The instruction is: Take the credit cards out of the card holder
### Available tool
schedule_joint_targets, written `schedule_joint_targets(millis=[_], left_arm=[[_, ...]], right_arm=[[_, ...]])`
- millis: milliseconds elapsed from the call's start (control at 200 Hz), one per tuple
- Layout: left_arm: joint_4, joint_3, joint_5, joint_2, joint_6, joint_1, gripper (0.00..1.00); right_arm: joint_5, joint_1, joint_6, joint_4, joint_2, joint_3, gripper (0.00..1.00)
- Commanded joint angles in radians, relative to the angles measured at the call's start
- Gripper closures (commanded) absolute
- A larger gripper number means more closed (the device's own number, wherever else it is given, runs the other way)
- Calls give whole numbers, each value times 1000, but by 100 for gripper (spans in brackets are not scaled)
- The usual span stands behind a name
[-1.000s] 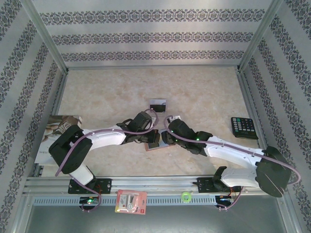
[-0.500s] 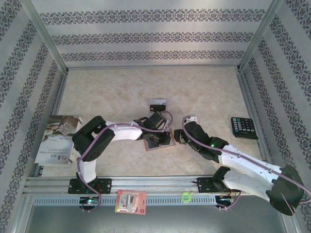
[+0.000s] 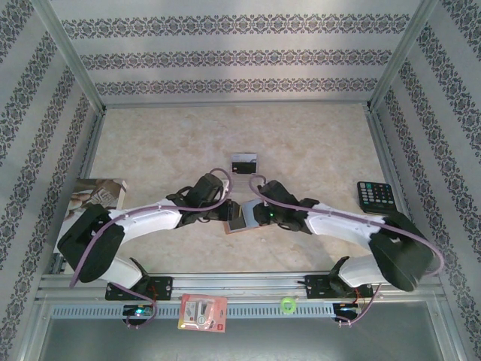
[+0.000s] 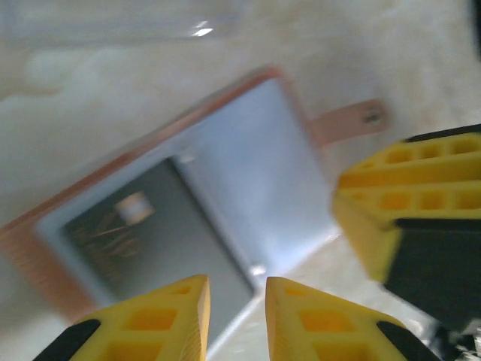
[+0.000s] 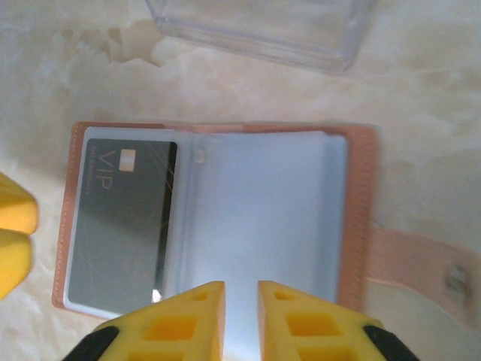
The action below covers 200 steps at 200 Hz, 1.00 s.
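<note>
The reddish-brown card holder (image 3: 240, 224) lies open on the table between my two grippers. Its grey-blue inner panel (image 5: 259, 218) faces up and a strap tab (image 5: 415, 265) sticks out at one side. A dark grey credit card marked VIP (image 5: 120, 226) sits in one pocket, also seen as the dark credit card (image 4: 143, 241). Another silvery card with a dark band (image 3: 243, 162) lies apart on the table behind. My left gripper (image 4: 237, 304) hovers at the holder's edge, its jaws a narrow gap apart and empty. My right gripper (image 5: 241, 301) stands over the panel, also narrowly open.
A black calculator (image 3: 376, 198) lies at the right and a magazine (image 3: 94, 197) at the left. A red-and-white packet (image 3: 203, 312) and a green ring (image 3: 288, 304) rest on the front rail. A clear plastic piece (image 5: 255, 26) lies just beyond the holder.
My left gripper drew back leftward off the holder. My right gripper, which had swung away to the right, moved back in over the holder's right side.
</note>
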Motion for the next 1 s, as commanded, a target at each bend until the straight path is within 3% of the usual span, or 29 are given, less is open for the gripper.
schedule_joint_targets(millis=[0,350,625,724,874,994], left_arm=[[21,-33,-27,25,-9,12,73],[55,-41,-42,106,-1,60,76],[57,-43,-12,125,8,68,76],[77,-53,7,140,-3,66,77],[76,-58,20,161,-13,59,77],[57,-58,12,171,-11,48,78]], right_arm=[[-44,-6,-21,23,77,54,85],[70,58,124,-89,118,-29,92],[132,93,104,-104,-25,-6,79],[91,88,88,-58,-69,9,75],[-131,4,185,67,0,8,80],[-165,-10,255,125,66,4,83]])
